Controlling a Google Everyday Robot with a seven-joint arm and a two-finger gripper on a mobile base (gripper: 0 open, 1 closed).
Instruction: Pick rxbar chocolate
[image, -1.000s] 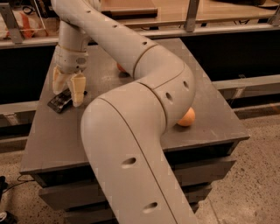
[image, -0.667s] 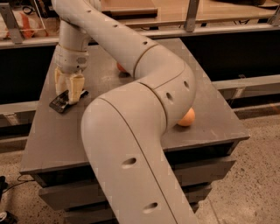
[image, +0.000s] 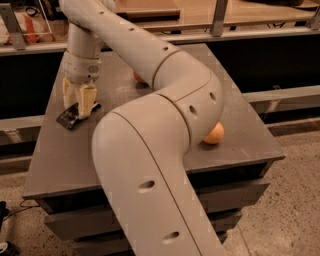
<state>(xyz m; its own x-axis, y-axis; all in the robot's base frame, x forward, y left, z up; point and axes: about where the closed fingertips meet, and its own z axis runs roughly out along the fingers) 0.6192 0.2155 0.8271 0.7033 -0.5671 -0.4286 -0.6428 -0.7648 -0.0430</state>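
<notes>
At the left of the tabletop (image: 55, 165) your end effector (image: 78, 108) pointed down at a slant on the rxbar (image: 67, 120), so the bar lay directly under it, not to any side. The long axis of the bar ran diagonally, from near-left to far-right. Whether the end effector was released or already clenched on the bar, I cannot tell. A sliver of apple (image: 137, 77) showed behind the arm (image: 165, 75). The orange (image: 215, 134) sat well apart at the right, and nothing stood in the way.

High, behind arm (image: 165, 95) — pincer (image: 77, 111) far-left
</notes>
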